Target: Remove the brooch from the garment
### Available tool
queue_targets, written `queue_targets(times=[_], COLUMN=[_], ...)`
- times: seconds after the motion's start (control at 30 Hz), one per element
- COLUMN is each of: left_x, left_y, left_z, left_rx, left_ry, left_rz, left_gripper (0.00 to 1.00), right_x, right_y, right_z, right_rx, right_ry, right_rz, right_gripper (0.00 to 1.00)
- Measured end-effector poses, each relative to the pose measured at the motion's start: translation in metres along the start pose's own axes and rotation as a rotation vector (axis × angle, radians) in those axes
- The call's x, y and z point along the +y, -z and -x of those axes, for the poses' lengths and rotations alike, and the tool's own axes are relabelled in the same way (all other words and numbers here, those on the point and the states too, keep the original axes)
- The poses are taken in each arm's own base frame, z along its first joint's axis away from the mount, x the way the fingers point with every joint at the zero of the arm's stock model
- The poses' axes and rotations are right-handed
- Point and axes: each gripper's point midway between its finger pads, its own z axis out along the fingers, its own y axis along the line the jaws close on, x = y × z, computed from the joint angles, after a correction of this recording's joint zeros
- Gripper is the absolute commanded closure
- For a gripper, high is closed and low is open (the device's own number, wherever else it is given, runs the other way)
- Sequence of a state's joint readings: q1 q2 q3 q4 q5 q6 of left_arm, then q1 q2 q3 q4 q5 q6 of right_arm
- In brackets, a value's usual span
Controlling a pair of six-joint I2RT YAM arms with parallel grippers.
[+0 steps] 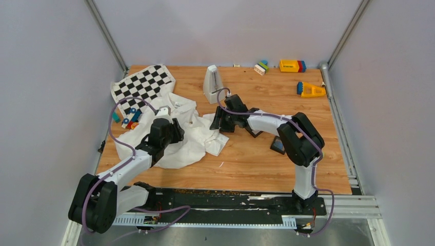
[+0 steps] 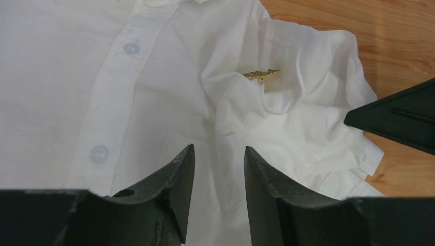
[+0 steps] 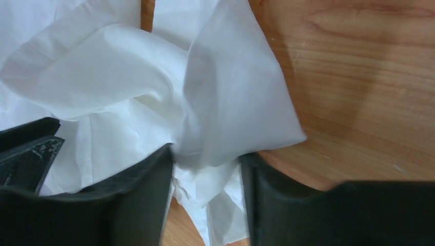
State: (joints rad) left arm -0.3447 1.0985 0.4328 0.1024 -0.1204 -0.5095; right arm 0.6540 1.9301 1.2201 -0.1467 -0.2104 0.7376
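- The brooch [image 2: 260,75], a tiny glittering gold ornament, sits just above the centre of the left wrist view. It sits in a hollow between raised folds of the garment [image 2: 102,102], a white buttoned cloth shirt spread over the brown wooden table [image 2: 390,36].
- The brooch's long axis runs nearly across that frame, its right end tipped slightly upward.
- The left gripper [image 2: 219,154] points at the cloth from the bottom of the frame. Its jaws stand partly open with a clear gap, and they hold nothing.
- From that gap the brooch lies ahead, towards the top of the frame, and a little to the right, so a straight advance would pass it on the left.
- The right gripper [image 3: 205,161] has its jaws around a bunched fold at the shirt's edge. It appears to be still closing on the fold, though the contact is partly hidden.
- One of its black fingers [image 2: 397,120] enters the left wrist view from the right, below and to the right of the brooch.
- The left gripper is free and aimed at the brooch, so I judge that the pick falls to it.
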Motion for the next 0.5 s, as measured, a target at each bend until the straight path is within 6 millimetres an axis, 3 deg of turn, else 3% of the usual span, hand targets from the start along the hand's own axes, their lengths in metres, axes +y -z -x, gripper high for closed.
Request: queue_targets(times=[0.1, 0.13, 0.3, 0.4, 0.5], left_x=[-0.001, -0.001, -0.006, -0.008, -0.007], left_y=[0.0, 0.0, 0.001, -0.001, -0.006], left_z=[-0.001, -0.001, -0.005, -0.012, -0.025], left_rx=[0.005, 0.007, 0.025, 0.054, 0.107], left_ry=[0.002, 0.002, 0.001, -0.001, -0.006], left_rz=[-0.005, -0.007, -0.038, -0.052, -0.056], left_gripper=[0.53, 0.53, 0.53, 0.53, 0.55], right_x=[-0.001, -0.001, -0.006, -0.015, -0.031], right_y=[-0.009, -0.01, -0.001, 0.022, 0.051], right_z=[-0.002, -0.002, -0.004, -0.008, 0.003], right_rx=[0.028, 0.035, 0.044, 0.04, 0.01], right_ry=[-0.008, -0.007, -0.002, -0.015, -0.056], right_rz=[-0.007, -0.01, -0.037, -0.056, -0.064], right_gripper=[0.96, 1.0, 1.0, 1.0, 0.96])
